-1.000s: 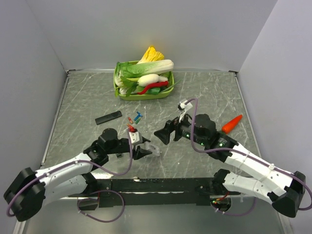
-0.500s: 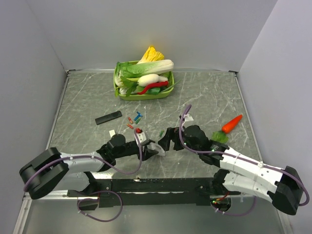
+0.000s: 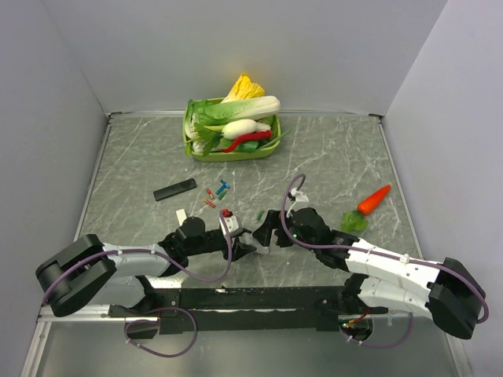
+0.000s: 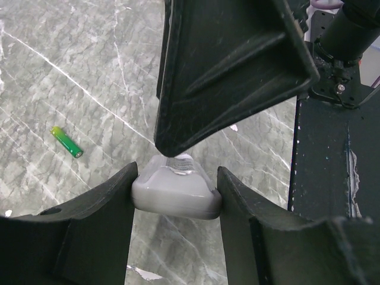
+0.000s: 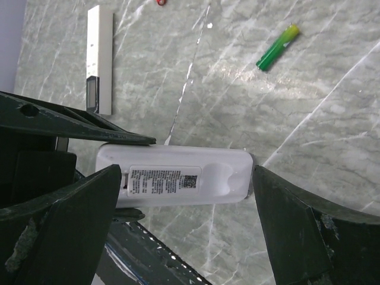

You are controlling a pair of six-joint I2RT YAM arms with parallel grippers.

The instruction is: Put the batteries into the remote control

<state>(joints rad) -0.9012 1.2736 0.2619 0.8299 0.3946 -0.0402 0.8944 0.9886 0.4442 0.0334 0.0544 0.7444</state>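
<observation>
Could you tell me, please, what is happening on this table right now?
The left end effector is clamped on one end of the white remote control. The right end effector stands wide open around the same remote, not gripping it. No battery is held: one green battery lies loose on the table nearby, and the other batteries sit in a small cluster farther back. Loading does not seem to have begun.

Tabletop tally
One white remote (image 5: 178, 176), one black remote (image 3: 174, 189), six batteries (image 3: 259, 214), one carrot (image 3: 375, 198), one vegetable basket (image 3: 191, 149).
</observation>
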